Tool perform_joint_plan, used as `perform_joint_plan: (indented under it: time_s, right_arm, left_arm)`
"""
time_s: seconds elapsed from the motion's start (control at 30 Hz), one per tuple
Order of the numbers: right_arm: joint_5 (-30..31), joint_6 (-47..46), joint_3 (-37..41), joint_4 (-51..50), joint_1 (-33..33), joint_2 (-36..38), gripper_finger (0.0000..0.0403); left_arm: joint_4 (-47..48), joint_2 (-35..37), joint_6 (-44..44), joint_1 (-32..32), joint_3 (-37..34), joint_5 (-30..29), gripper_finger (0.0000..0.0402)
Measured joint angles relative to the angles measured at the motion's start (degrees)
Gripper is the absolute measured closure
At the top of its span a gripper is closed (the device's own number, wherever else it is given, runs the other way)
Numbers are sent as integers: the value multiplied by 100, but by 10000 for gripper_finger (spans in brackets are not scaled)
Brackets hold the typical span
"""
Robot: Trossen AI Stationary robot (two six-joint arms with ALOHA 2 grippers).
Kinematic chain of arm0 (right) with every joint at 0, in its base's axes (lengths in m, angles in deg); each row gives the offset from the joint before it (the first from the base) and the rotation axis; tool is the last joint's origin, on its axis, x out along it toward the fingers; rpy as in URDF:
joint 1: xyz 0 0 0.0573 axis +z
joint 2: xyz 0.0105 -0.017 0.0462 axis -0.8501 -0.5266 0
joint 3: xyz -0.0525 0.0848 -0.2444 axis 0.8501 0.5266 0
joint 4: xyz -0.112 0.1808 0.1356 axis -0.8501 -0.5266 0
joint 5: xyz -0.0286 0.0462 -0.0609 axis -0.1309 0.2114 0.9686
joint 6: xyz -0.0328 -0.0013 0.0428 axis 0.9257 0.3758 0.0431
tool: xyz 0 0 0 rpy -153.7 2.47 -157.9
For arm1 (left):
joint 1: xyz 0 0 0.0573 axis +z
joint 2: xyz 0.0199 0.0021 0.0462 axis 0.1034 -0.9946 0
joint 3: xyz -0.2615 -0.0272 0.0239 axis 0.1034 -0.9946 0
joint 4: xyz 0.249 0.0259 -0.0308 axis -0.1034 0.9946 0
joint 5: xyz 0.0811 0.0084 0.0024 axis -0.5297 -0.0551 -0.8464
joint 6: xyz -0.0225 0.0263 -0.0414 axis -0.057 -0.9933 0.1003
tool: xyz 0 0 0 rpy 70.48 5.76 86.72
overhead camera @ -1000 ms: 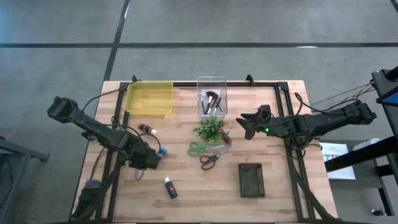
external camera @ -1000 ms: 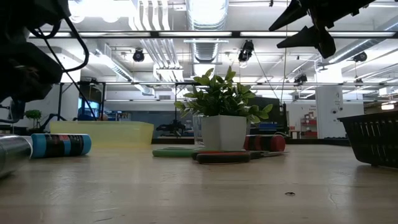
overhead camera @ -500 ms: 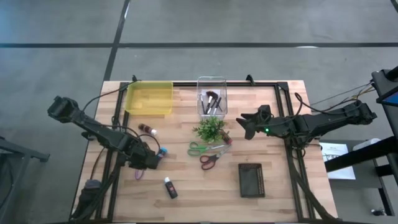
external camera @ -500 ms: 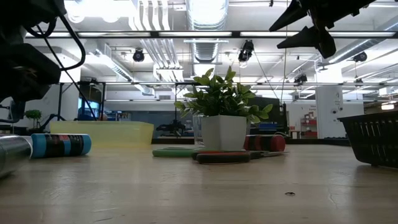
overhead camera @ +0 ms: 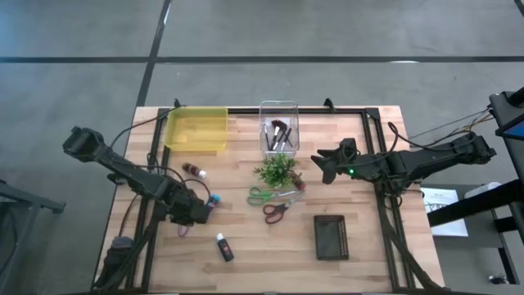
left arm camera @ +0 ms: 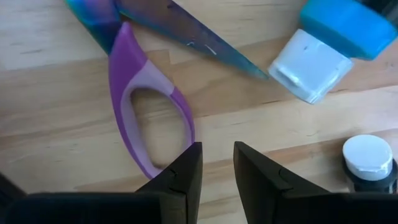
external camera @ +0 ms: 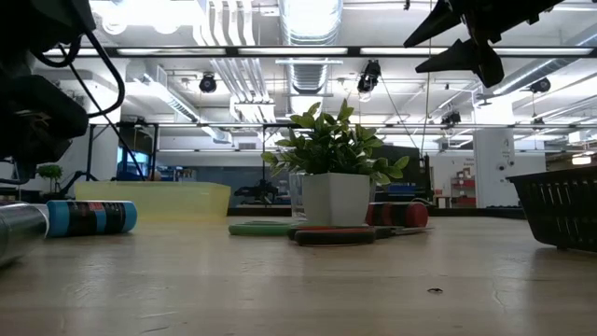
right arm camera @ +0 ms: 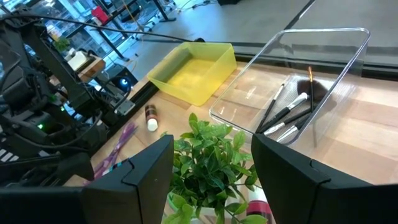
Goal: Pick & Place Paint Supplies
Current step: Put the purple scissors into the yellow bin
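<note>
on the worktop [overhead camera: 360, 254], little is changed from half a second ago. the left claw [left arm camera: 214, 165] is held low and narrowly parted just beside the purple scissors [left arm camera: 146, 118], slightly shifted since then. the right claw [overhead camera: 321, 164] is kept raised near the plant [overhead camera: 277, 170], fingers wide. the blue tube [left arm camera: 326, 37] is seen close by.

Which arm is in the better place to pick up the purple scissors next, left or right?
The left. Its gripper hangs directly above the purple scissors, fingers slightly apart by the handle loop. The right gripper is open, raised beyond the plant, far from them.
</note>
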Motion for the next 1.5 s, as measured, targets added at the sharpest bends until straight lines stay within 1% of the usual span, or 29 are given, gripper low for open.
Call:
perform_joint_plan:
  time_s: [0.37, 0.6, 0.73, 0.83, 1.0, 1.27, 1.5]
  right_arm:
    - [2, 2, 0, -4, 0, -2, 188]
    - [2, -16, 0, -22, 0, -2, 188]
    - [2, -16, 0, -24, 0, -2, 188]
    - [2, -16, 0, -29, 0, -2, 188]
    - [-1, -16, 0, -35, 2, -2, 188]
    - [-5, -16, 0, -37, 2, -2, 188]
    - [-9, -16, 0, -37, 1, -2, 188]
  left_arm:
    - [85, 0, 107, -57, 0, 6, 302]
    - [288, 2, 103, -74, 0, 623, 302]
    - [701, 2, 105, -74, 57, 739, 302]
    - [919, 2, 247, -74, 66, 707, 302]
    - [906, 4, 393, -74, 50, 426, 302]
    - [1167, 4, 474, -82, 9, 278, 302]
    - [1003, 4, 509, -85, -66, 131, 302]
